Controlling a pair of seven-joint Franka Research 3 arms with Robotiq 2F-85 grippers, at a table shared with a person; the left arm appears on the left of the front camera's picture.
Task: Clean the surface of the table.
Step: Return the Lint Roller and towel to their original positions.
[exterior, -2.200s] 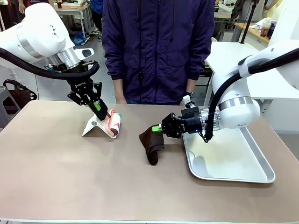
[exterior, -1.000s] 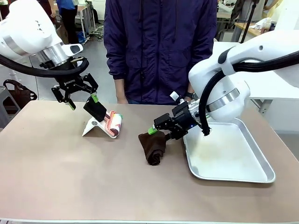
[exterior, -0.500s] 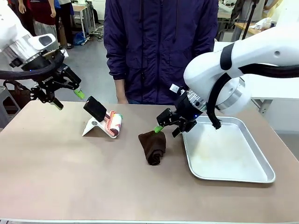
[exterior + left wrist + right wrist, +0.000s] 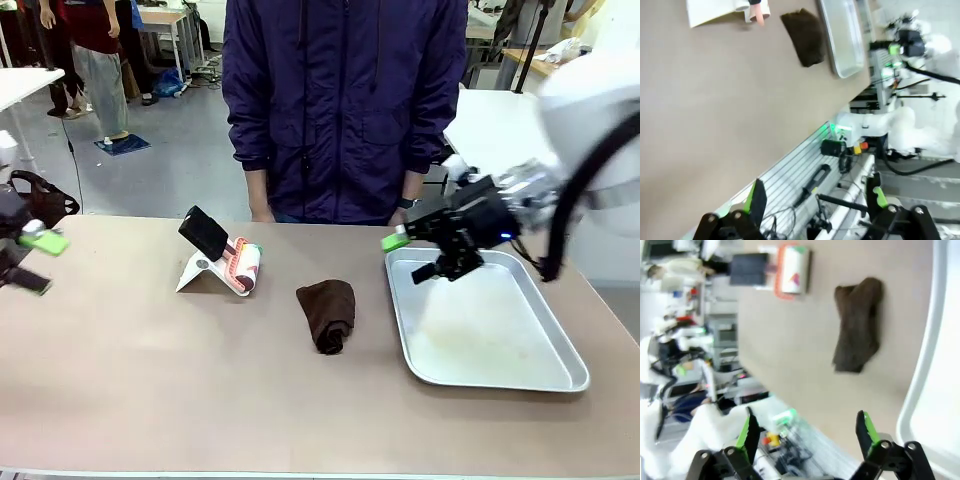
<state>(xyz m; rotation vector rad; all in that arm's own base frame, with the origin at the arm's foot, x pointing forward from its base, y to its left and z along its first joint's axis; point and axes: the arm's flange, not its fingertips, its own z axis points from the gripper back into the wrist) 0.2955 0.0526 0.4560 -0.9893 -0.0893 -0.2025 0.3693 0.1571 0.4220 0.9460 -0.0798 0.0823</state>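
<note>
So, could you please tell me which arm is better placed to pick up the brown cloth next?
The right. Its open tool hangs over the tray's far-left corner, close beside the brown cloth. The left tool, also open, sits at the table's far left edge, beyond the lint roller.

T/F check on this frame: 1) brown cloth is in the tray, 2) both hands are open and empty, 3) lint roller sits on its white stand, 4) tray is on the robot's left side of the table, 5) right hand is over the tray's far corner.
1) The brown cloth is in the metal tray: false. It lies on the table, beside the tray.
2) Both hands are open and empty: true. The left hand and right hand have jaws spread with nothing between.
3) The lint roller sits on its white stand: true.
4) The tray is on the robot's left: false. It is on the right.
5) The right hand is over the tray's far corner: true.
</note>
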